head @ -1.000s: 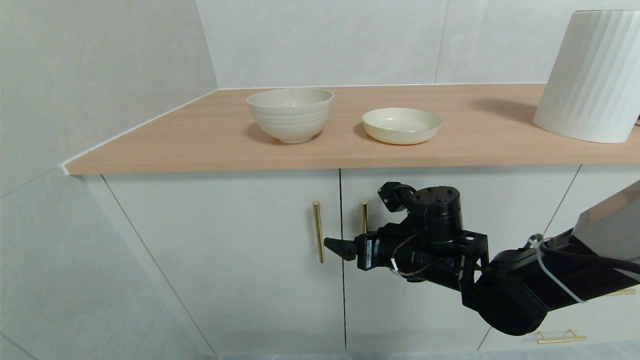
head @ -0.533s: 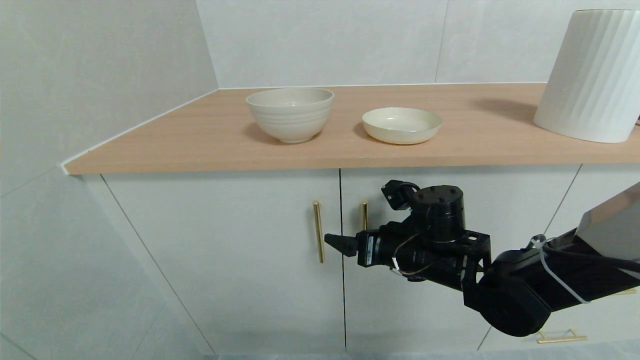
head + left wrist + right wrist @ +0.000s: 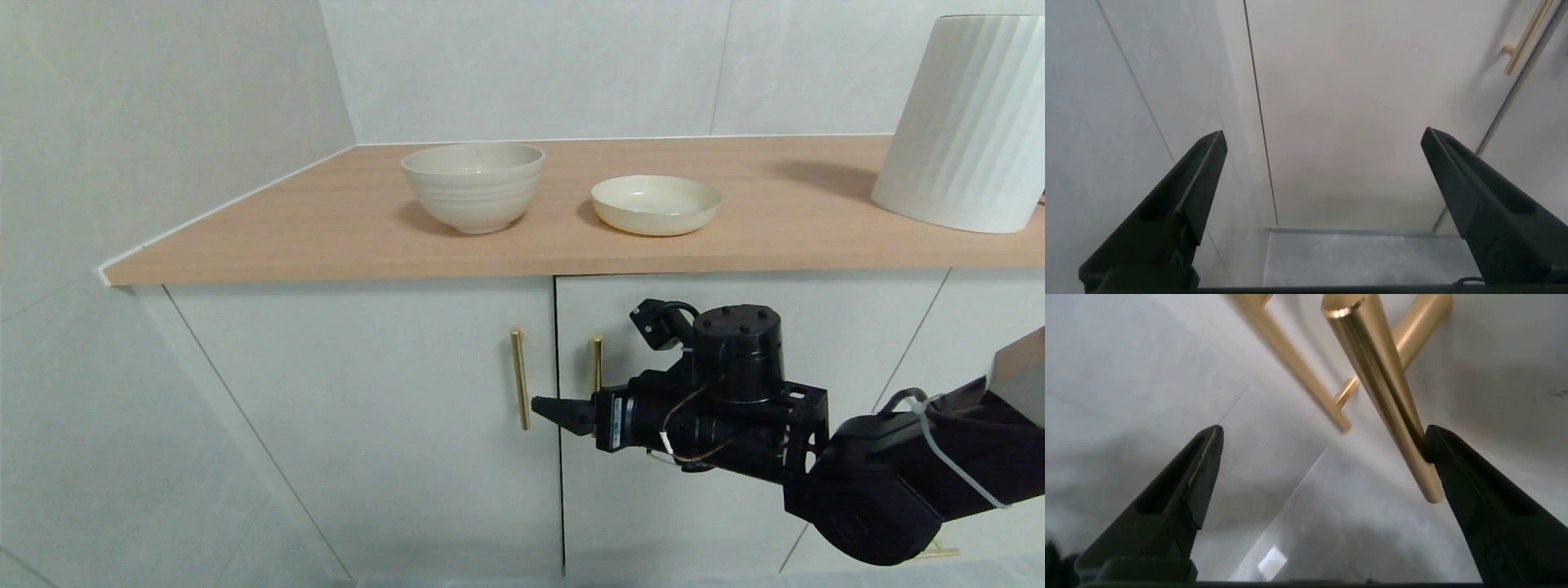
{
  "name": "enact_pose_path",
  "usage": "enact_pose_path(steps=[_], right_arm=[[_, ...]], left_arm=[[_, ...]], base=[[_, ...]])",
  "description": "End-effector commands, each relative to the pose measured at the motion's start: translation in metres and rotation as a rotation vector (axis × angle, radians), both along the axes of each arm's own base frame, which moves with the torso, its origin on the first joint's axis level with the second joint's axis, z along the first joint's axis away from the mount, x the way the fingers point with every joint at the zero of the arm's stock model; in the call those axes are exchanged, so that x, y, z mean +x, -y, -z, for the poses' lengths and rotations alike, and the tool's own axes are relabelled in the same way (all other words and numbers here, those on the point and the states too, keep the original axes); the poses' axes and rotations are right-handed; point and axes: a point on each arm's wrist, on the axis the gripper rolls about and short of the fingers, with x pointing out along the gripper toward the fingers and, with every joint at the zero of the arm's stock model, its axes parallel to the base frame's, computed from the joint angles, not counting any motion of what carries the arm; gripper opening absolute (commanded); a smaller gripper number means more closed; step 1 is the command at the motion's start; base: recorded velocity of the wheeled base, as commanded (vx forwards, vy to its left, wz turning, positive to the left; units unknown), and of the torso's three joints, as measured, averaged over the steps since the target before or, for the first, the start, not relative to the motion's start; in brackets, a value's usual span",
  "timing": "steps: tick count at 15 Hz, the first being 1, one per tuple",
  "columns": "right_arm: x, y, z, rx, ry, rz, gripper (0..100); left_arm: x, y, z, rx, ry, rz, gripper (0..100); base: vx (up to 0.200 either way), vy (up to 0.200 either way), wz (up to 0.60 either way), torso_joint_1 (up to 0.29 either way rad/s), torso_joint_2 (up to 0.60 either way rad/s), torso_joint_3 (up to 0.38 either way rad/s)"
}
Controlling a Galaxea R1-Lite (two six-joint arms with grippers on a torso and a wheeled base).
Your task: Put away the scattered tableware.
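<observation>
A deep cream bowl (image 3: pixel 473 186) and a shallow cream dish (image 3: pixel 655 204) stand side by side on the wooden countertop (image 3: pixel 326 237). Below them my right gripper (image 3: pixel 555 411) is level with the two upright gold handles (image 3: pixel 519 378) (image 3: pixel 597 363) of the cabinet doors, at the seam between them; the right door is just starting to open. In the right wrist view this gripper (image 3: pixel 1327 502) is open, and the nearer gold handle (image 3: pixel 1380 384) ends close beside one finger (image 3: pixel 1478 506). My left gripper (image 3: pixel 1323 212) is open and holds nothing, facing a pale cabinet front.
A tall white ribbed cylinder (image 3: pixel 971 122) stands on the counter at the far right. Tiled walls close off the left side and the back. The left wrist view catches another gold handle (image 3: pixel 1523 37) on a cabinet front.
My right arm has drawn slightly to the right, while its fingertips stay by the handles. Bowl and dish have not moved.
</observation>
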Motion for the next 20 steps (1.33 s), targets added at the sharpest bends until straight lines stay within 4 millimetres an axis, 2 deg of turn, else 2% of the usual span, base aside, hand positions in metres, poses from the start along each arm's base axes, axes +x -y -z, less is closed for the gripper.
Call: enact_pose_path(steps=[1,7,9,13,14,16,18,20], right_arm=[[-0.008,0.003,-0.005,0.009,0.003,-0.029,100],[-0.040,0.008,-0.005,-0.001,-0.024,-0.166,100],[-0.058,0.016,-0.002,-0.019,-0.046,-0.191,100],[-0.072,0.025,-0.005,-0.022,-0.049,-0.202,100],[-0.076,0.029,-0.003,-0.029,-0.057,-0.205,100],[-0.085,0.037,0.002,-0.045,-0.077,-0.207,100],[-0.095,0.043,0.005,-0.058,-0.090,-0.221,100],[-0.099,0.046,0.005,-0.060,-0.092,-0.222,100]], left_arm=[[0.000,0.000,0.000,0.000,0.000,-0.001,100],[0.000,0.000,0.000,0.003,0.000,-0.001,100],[0.000,0.000,0.000,0.013,-0.002,0.003,100],[-0.001,0.000,-0.003,0.066,0.009,0.000,100],[-0.008,0.001,-0.026,0.069,0.068,0.034,100],[-0.005,0.003,-0.056,0.071,0.020,0.150,100],[0.024,0.006,-0.086,0.061,-0.134,0.273,100],[0.067,0.007,-0.106,0.064,-0.288,0.332,100]], base=[[0.000,0.000,0.00,0.000,0.00,0.000],[0.000,0.000,0.00,0.000,0.00,0.000],[0.000,0.000,0.00,0.000,0.00,0.000],[0.000,0.000,0.00,0.000,0.00,0.000],[0.000,0.000,0.00,0.000,0.00,0.000],[0.000,0.000,0.00,0.000,0.00,0.000],[0.000,0.000,0.00,0.000,0.00,0.000],[0.000,0.000,0.00,0.000,0.00,0.000]])
